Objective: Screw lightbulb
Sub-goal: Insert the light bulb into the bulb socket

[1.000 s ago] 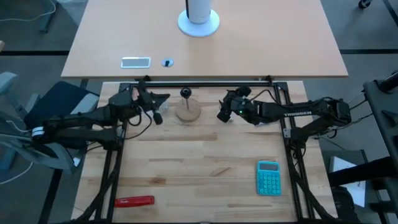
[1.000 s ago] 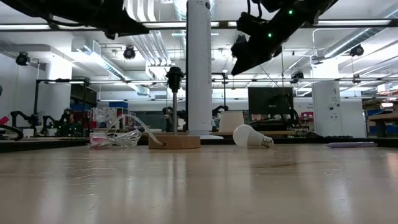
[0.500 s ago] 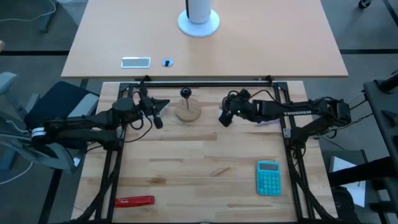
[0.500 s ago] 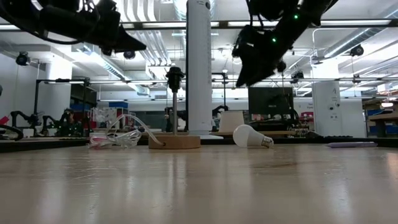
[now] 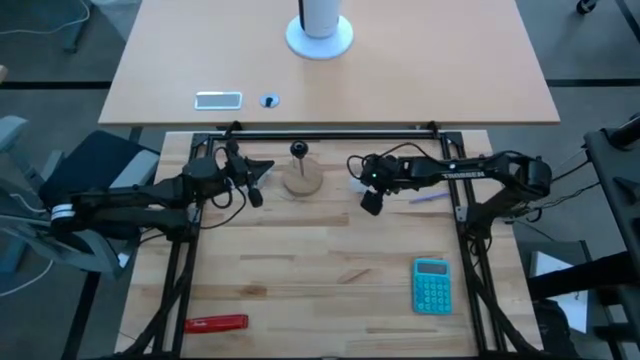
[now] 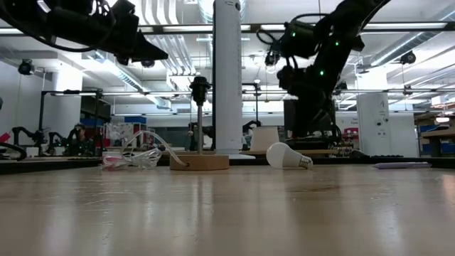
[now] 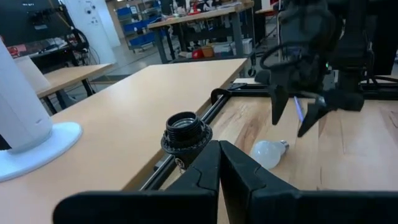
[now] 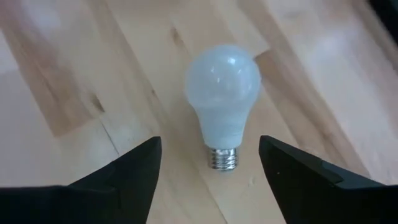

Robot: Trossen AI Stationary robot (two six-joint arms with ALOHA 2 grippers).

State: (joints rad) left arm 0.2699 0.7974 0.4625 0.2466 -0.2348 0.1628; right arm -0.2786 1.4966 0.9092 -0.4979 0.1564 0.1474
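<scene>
Lowered since before, right gripper [image 8: 208,180] fingers spread above the apparently untouched white, grey-based lightbulb [image 8: 222,109].

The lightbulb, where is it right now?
The lightbulb lies on its side on the wooden table, right of the wooden stand in the low view. The open right gripper hangs just above it, not touching.

In the high view the wooden stand [image 5: 302,178] sits at upper centre of the counter [image 5: 300,270], the left claw [image 5: 262,165] just to its left, the right claw [image 5: 371,203] above the lightbulb [image 6: 287,156] to its right, the calculator [image 5: 432,284] at lower right, and the red tool [image 5: 216,323] at lower left.
</scene>
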